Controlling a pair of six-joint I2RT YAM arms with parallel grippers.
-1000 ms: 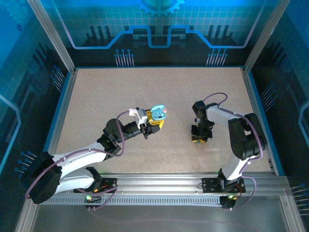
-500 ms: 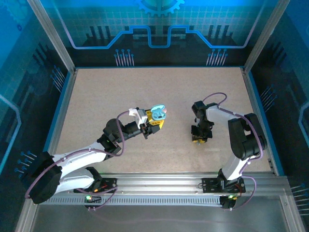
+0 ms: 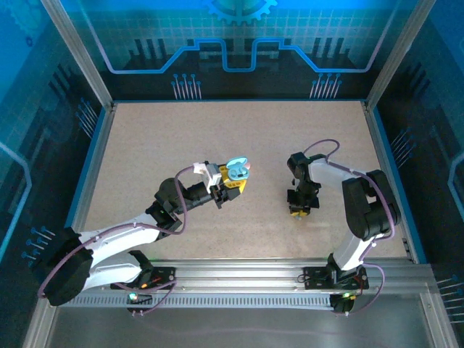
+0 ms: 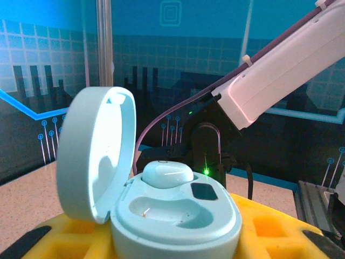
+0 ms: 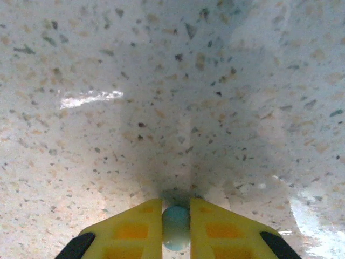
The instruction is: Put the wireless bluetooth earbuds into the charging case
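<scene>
Robotics lab test cell: aluminium frame posts [image 3: 77, 51], blue circuit-print wall panels [image 3: 239, 43], speckled tabletop [image 3: 181, 138], mounting rail [image 3: 239, 272].

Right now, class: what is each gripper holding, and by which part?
Left gripper: the open charging case, by its base. Right gripper: a pale blue earbud, pinched across its middle.

A fixed camera sat high above and behind the arm bases [image 3: 152, 279], looking down over the whole speckled counter [image 3: 181, 138]. The left wrist camera looked out level and close over the left claw [image 4: 175, 245] toward the right arm [image 4: 280, 75], also seen from above. The right wrist camera faced straight down, very near the counter, right claw [image 5: 176, 229] at its bottom edge.
</scene>
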